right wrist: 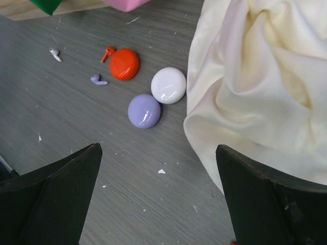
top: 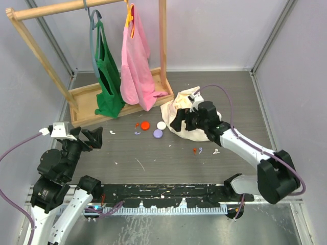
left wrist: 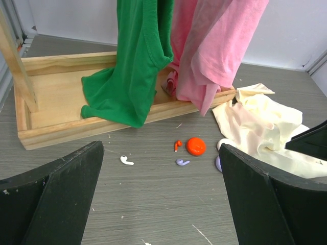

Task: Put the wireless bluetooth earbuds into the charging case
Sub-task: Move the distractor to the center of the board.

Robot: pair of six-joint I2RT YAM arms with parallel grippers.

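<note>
Three round charging cases lie shut mid-table: red (top: 145, 124), white (top: 161, 125) and lilac (top: 158, 133). Left of them lie a white earbud (top: 112, 132), a red earbud (top: 137, 124) and a lilac earbud (top: 136, 133). Further right, a second red, lilac and white set (top: 200, 150) lies loose on the table. My left gripper (top: 93, 137) hovers open at the left, facing the white earbud (left wrist: 125, 161) and the red case (left wrist: 195, 146). My right gripper (top: 185, 122) hangs open just right of the lilac case (right wrist: 144, 110) and the white case (right wrist: 168, 85), at the cloth's edge.
A crumpled cream cloth (top: 191, 115) lies under and behind the right gripper, touching the white case. A wooden clothes rack (top: 82, 109) with a green top (top: 107, 76) and a pink top (top: 135, 66) stands at the back left. Grey walls close in both sides.
</note>
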